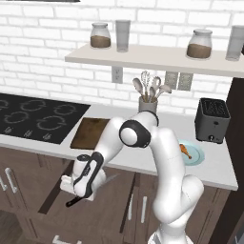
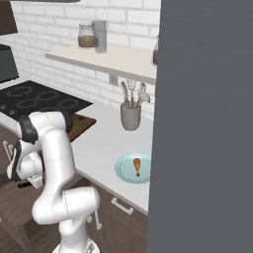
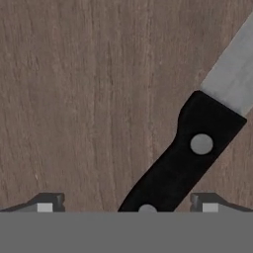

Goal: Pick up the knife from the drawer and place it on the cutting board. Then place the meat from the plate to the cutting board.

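Kitchen counter is carrying the cutting board [image 1: 89,133] at its front edge beside the cooktop [image 1: 38,117], bare, and the plate [image 1: 196,157] near the right end is holding the meat [image 1: 185,150], so we're judging neither placement done. We're hanging the gripper [image 3: 126,205] wide open inside the pulled-out drawer [image 1: 57,190], jaws straddling the black handle of the knife [image 3: 190,158], which is lying flat and diagonal on the drawer floor, ungripped. Grasp, lift, both transfers are pending.
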### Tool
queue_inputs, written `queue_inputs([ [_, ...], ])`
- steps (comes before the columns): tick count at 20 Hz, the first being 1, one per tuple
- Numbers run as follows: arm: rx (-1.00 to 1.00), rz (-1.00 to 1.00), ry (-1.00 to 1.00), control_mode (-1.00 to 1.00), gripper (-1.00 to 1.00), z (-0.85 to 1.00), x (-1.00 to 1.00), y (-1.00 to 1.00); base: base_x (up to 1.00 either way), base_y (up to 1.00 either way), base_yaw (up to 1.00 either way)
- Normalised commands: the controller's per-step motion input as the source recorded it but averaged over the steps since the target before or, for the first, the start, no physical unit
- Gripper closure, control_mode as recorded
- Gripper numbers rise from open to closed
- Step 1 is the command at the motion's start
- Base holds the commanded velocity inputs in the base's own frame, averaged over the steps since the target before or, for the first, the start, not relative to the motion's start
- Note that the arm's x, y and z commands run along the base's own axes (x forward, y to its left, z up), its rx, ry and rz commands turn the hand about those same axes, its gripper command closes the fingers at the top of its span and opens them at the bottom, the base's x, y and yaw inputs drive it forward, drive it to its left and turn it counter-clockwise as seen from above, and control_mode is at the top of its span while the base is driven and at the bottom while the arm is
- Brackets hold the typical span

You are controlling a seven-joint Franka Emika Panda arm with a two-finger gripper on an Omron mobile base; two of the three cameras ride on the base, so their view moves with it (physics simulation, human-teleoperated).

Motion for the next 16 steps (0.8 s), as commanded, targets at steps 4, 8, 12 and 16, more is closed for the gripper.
queue_inputs([
  [4, 0.00, 0.00, 0.00, -1.00, -1.00, -0.47, 0.15, 0.00, 0.00, 0.00, 0.00],
  [8, 0.00, 0.00, 0.00, -1.00, 1.00, -0.49, -0.02, 0.00, 0.00, 0.00, 0.00],
  [12, 0.00, 0.00, 0.04, -1.00, 1.00, -0.34, -0.06, 0.03, 0.00, 0.00, 0.00],
  [16, -0.01, 0.00, 0.01, -1.00, 1.00, -0.11, -0.35, 0.00, 0.00, 0.00, 0.00],
])
